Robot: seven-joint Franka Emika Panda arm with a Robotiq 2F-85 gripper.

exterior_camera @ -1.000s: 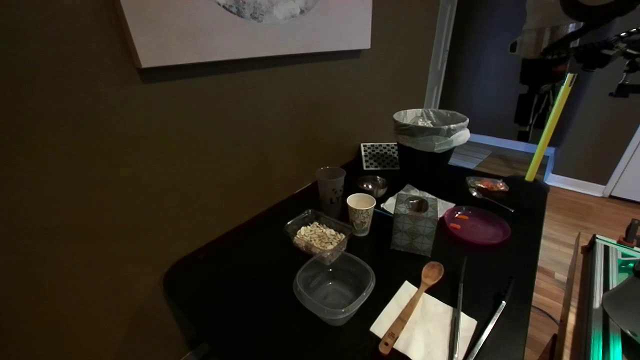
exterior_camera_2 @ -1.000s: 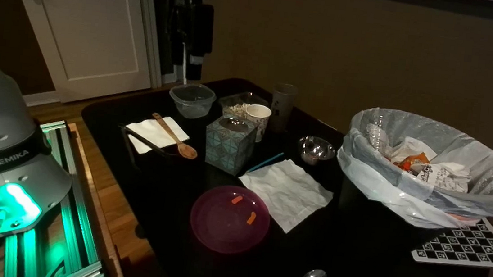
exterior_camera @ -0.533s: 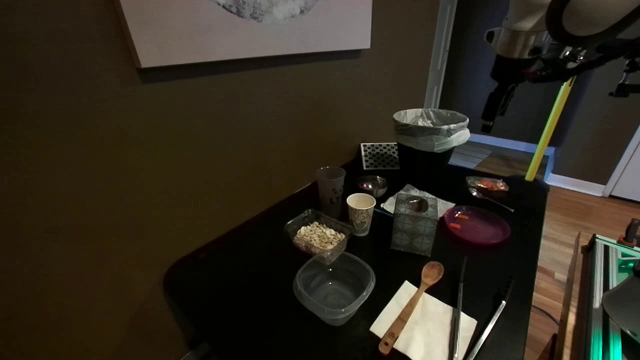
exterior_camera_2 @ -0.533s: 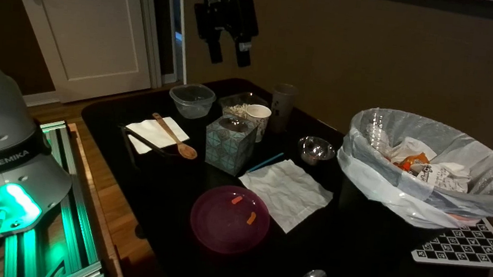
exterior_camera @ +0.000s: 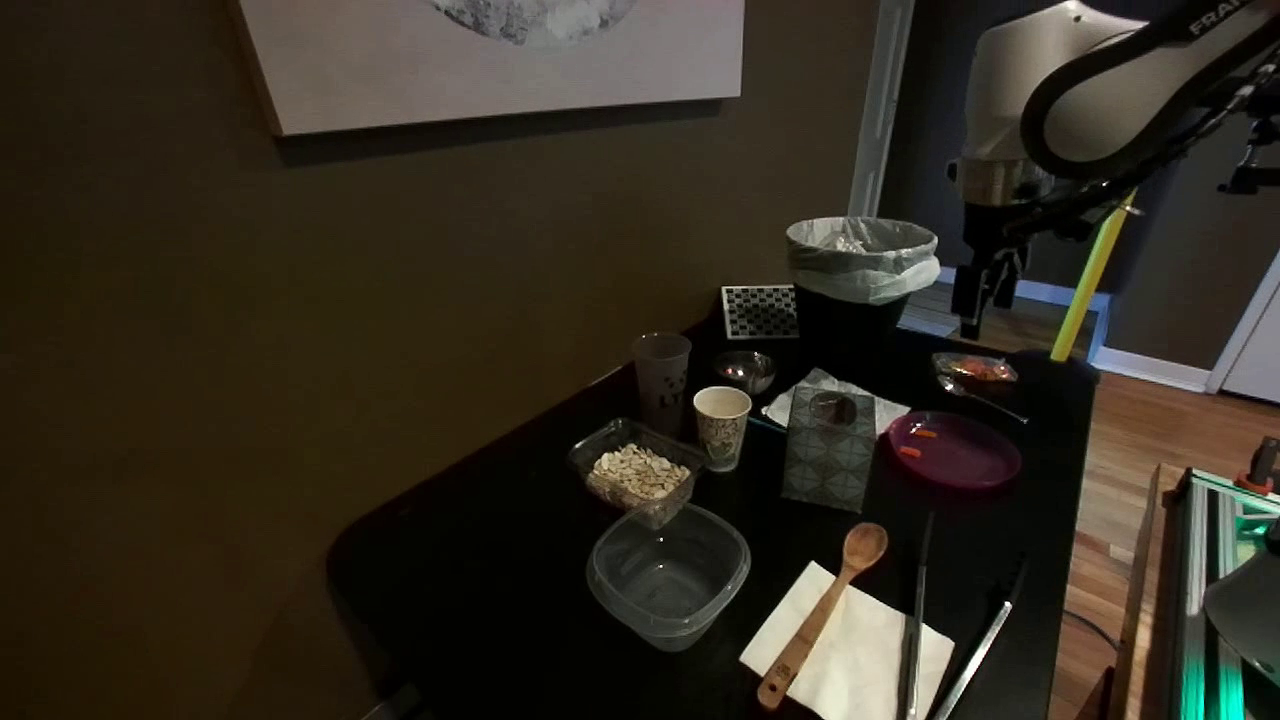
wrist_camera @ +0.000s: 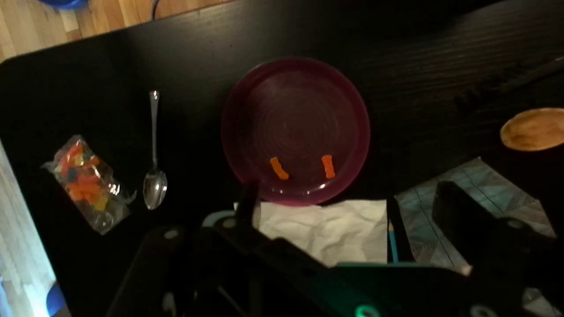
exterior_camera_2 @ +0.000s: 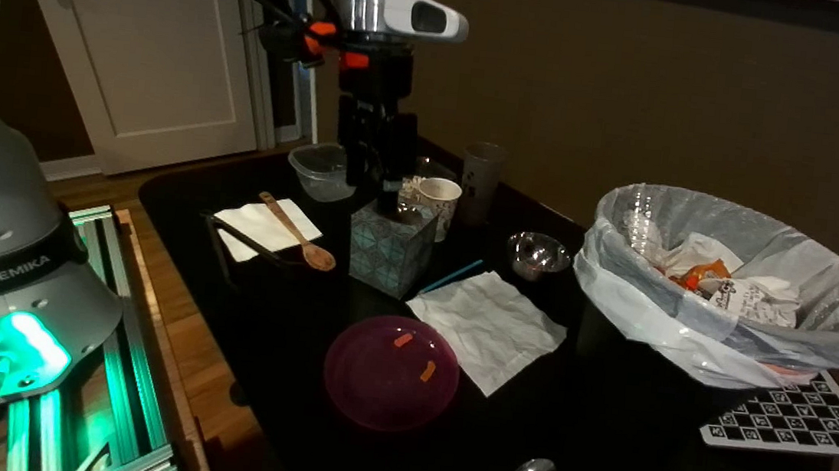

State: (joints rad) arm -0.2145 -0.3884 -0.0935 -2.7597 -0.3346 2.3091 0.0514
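Jaws apart, empty; two orange pieces (wrist_camera: 328,166) lie on the plate (wrist_camera: 295,114), others remain in the bag (wrist_camera: 88,180) near one edge of the surface (wrist_camera: 185,53).

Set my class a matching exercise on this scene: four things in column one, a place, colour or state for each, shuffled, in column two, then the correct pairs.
Column one
1. Gripper
2. Purple plate
3. Wooden spoon
4. Tissue box

Column two
A. Lies partly on a white paper napkin
B. Has teal patterned sides
C. Open, with nothing held
D. Bears two orange gummy candies

Correct pairs: 1-C; 2-D; 3-A; 4-B
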